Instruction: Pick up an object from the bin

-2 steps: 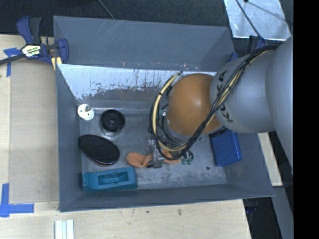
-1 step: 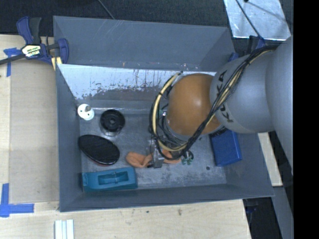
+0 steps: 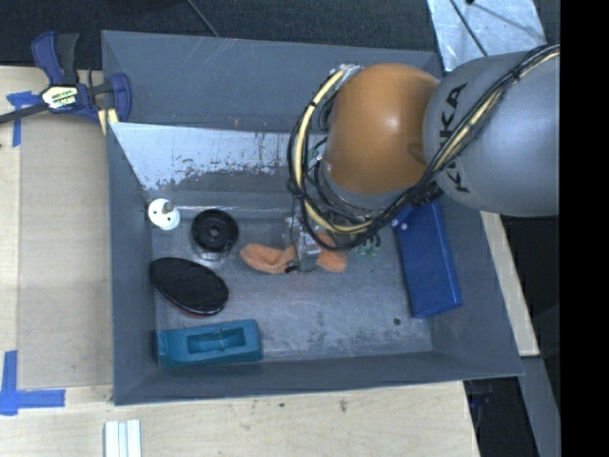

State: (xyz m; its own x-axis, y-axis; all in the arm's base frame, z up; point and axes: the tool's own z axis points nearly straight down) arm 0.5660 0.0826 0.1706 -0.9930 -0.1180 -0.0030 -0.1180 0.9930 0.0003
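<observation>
Grasp step: jaws low over the orange thing [image 3: 265, 257] in mid-bin [image 3: 314, 336].
Nearest lies a teal block [image 3: 209, 343], then a black oval [image 3: 188, 286]. Beyond them the orange thing lies on the floor, the jaws at its middle. How wide they stand I cannot tell. A blue box [image 3: 430, 255] leans on the right wall. The next move probably calls for a firm close and a straight lift.
</observation>
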